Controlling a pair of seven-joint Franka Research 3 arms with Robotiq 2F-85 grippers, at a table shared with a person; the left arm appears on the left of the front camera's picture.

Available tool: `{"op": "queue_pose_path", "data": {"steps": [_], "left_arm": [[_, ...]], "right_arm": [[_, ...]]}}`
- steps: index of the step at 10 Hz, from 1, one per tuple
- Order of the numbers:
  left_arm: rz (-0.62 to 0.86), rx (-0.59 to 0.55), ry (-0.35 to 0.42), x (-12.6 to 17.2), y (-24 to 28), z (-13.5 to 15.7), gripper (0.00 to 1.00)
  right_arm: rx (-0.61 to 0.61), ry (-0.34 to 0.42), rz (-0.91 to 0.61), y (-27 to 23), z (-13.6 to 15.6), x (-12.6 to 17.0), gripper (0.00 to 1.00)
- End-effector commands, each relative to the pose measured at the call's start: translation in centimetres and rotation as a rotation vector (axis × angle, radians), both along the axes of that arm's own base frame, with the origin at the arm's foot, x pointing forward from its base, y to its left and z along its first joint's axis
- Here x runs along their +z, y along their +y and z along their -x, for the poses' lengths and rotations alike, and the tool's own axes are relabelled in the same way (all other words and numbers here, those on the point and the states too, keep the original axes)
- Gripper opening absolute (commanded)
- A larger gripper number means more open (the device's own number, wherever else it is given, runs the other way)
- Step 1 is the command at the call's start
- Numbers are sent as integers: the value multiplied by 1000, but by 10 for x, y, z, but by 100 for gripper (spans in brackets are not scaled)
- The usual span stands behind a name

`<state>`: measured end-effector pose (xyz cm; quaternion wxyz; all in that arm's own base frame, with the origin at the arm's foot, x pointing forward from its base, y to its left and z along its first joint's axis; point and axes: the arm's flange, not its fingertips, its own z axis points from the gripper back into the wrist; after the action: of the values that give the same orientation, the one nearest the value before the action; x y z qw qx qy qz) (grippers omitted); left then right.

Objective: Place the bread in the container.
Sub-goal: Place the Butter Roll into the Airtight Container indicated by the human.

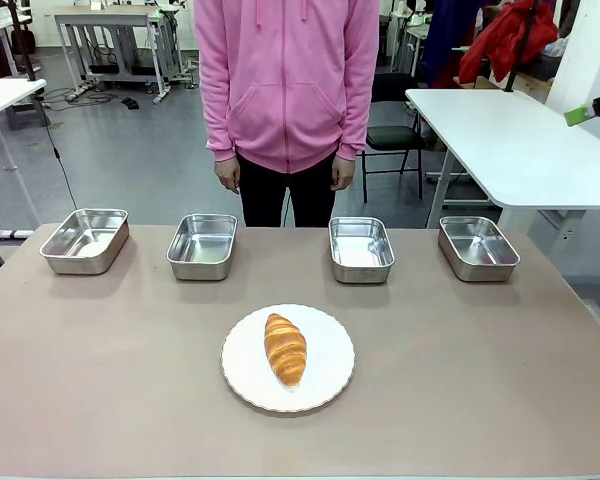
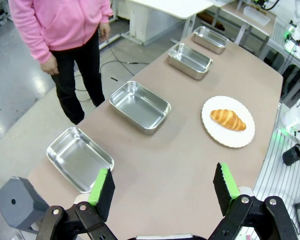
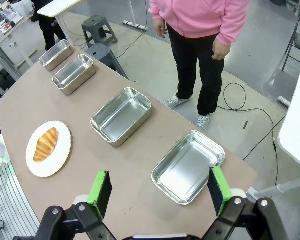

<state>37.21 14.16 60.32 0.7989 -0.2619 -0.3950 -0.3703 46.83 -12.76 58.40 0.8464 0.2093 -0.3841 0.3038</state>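
While bread (image 1: 285, 348) lay untouched on white plate (image 1: 332, 372) at table's near middle, left gripper (image 2: 162, 172) and right gripper (image 3: 158, 174) hung above table, jaws spread wide, empty. Four steel trays (image 1: 202, 250) sat empty in far row. Nothing of task done: pick-up, carry, drop all ahead.

White plate (image 1: 332, 368), pink-hooded person (image 1: 286, 80); tan table (image 1: 100, 380)
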Motion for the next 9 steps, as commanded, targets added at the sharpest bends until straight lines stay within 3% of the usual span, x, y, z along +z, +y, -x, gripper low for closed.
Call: {"op": "queue_pose_path", "data": {"steps": [1, 9], "left_arm": [[8, -7, -1, 1, 1, 1, 100], [8, -7, -1, 1, 1, 1, 100]], "right_arm": [[2, -7, -6, 1, 0, 1, 100], [2, -7, -6, 1, 0, 1, 100]]}}
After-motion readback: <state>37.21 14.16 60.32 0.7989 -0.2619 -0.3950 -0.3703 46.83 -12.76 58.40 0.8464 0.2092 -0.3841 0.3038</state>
